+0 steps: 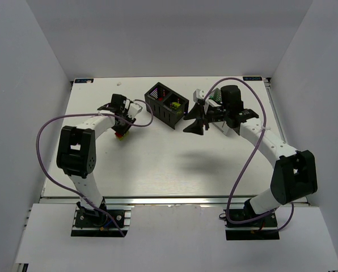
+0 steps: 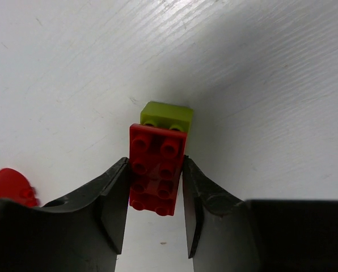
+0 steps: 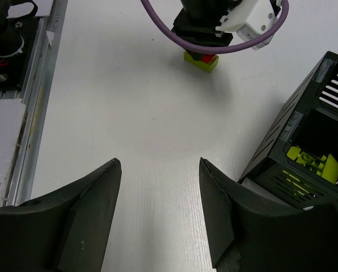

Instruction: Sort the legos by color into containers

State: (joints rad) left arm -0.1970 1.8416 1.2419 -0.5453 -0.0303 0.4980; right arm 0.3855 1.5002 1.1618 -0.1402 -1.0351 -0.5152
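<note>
Left gripper (image 2: 155, 190) jaws clamped on sides of red brick (image 2: 157, 164) — stacked with lime brick (image 2: 167, 116), on table (image 2: 72, 68), at 8 o'clock from black bin (image 1: 168, 103). Right gripper (image 3: 160, 192) jaws wide, nothing between — black bin at 3 o'clock in wrist view.

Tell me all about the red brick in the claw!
The red brick is shiny plastic, long, with eight round studs in two rows facing up. It lies flat, low over the white table. The left gripper pinches its long sides, with one black finger on each side. A lime-green brick pokes out at its far end, touching it and seemingly stuck underneath it.
</note>
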